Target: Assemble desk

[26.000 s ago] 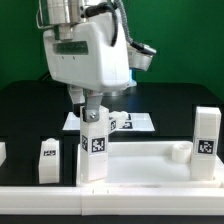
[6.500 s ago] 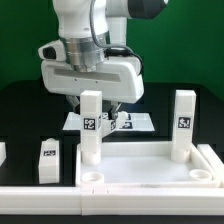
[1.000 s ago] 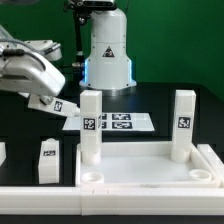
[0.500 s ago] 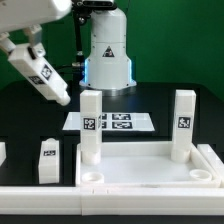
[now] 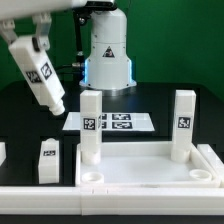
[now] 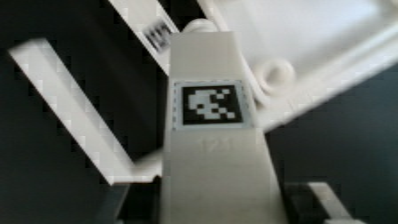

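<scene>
The white desk slab (image 5: 140,165) lies at the front with two tagged legs standing upright in its far sockets, one on the exterior view's left (image 5: 90,125) and one on its right (image 5: 182,122). My gripper (image 5: 30,52) is high at the exterior view's left. It is shut on a third tagged leg (image 5: 45,80), which hangs tilted in the air, away from the slab. In the wrist view the held leg (image 6: 214,130) runs out from between my fingers (image 6: 134,195), and a slab socket (image 6: 276,75) shows beyond it. A fourth leg (image 5: 50,160) stands on the table left of the slab.
The marker board (image 5: 122,122) lies flat behind the slab. The robot base (image 5: 108,50) stands at the back. A long white border rail (image 5: 110,205) runs along the front edge. A small white piece (image 5: 2,152) shows at the exterior view's left edge.
The gripper has lifted the held leg from low beside the marker board to high at the left, and turned it steeper. The slab and its two standing legs have not moved.
</scene>
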